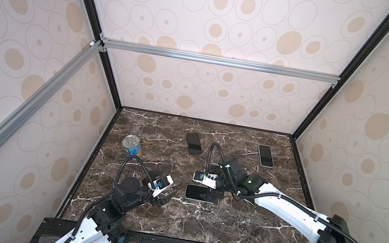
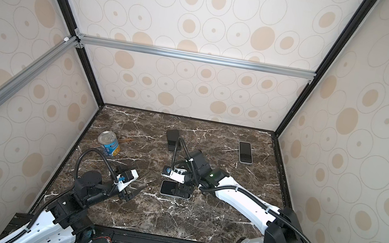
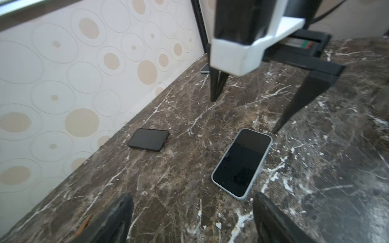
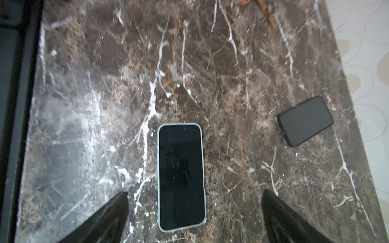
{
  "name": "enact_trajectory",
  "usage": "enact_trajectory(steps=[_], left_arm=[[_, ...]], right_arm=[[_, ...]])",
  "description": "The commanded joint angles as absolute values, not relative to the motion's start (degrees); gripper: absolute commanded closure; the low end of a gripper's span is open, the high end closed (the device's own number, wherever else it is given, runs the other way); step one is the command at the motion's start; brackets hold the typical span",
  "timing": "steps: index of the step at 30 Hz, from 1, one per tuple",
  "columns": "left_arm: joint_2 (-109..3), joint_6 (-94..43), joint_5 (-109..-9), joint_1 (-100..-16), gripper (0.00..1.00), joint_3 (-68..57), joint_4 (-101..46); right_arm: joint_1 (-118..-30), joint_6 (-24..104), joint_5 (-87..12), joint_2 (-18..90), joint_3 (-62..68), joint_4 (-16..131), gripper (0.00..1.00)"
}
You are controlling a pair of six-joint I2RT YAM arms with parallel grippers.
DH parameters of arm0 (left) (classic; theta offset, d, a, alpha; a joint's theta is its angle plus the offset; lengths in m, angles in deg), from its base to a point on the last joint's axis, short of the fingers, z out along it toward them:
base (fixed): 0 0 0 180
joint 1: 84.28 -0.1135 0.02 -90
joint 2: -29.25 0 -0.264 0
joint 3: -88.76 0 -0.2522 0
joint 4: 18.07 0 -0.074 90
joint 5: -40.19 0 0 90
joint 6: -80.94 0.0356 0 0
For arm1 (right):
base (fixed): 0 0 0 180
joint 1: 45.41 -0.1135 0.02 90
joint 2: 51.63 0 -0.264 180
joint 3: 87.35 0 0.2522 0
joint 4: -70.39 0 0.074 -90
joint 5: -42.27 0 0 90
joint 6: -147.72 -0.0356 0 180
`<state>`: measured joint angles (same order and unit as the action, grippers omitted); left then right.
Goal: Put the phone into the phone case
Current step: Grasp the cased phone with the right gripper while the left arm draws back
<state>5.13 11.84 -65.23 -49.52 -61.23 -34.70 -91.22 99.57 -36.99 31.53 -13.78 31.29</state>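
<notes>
Flat on table (image 4: pixel 231 73), screen up: phone (image 4: pixel 181 176). Spread wide by one end: right gripper (image 3: pixel 244 116); likewise near other end: left gripper (image 3: pixel 192 195).

I get bright, even, diffuse light in both top views, with soft, faint shadows on the table (image 1: pixel 198 221) and wide-angle stretch toward the edges. My right wrist view is slightly smeared, with pale glare on the table.

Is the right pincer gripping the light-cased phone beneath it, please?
No, the right pincer is wide open, its fingers apart on either side of the light-cased phone lying on the table.
</notes>
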Motion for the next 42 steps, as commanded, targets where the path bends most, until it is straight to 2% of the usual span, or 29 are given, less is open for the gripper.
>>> enact_trajectory(steps=[1,2,7,14,22,35,42], left_arm=[[8.2,15.7,-68.4,-49.7,0.03,-63.0,-31.6],[9.0,15.2,-68.3,-49.7,0.01,-63.6,-30.9],[11.8,15.0,-65.0,-49.7,0.01,-65.6,-31.5],[15.0,14.3,-59.8,-49.7,0.01,-67.4,-31.3],[13.3,13.4,-63.2,-49.6,0.01,-67.7,-31.9],[12.6,12.4,-63.3,-49.7,0.01,-67.9,-31.7],[12.6,12.2,-63.1,-49.6,0.01,-68.0,-31.6]], right_arm=[[-91.5,105.3,-40.0,36.0,-11.7,23.1,0.0],[-91.5,105.5,-39.3,37.4,-11.4,22.3,0.0],[-91.5,105.0,-37.8,43.5,-9.6,20.2,0.0],[-91.5,104.1,-40.3,49.6,-7.6,20.9,0.0],[-91.5,103.9,-39.6,53.3,-5.7,21.4,0.0],[-91.4,104.0,-40.3,58.3,-2.2,18.5,0.0],[-90.7,101.7,-41.6,61.0,0.0,16.0,0.13]])
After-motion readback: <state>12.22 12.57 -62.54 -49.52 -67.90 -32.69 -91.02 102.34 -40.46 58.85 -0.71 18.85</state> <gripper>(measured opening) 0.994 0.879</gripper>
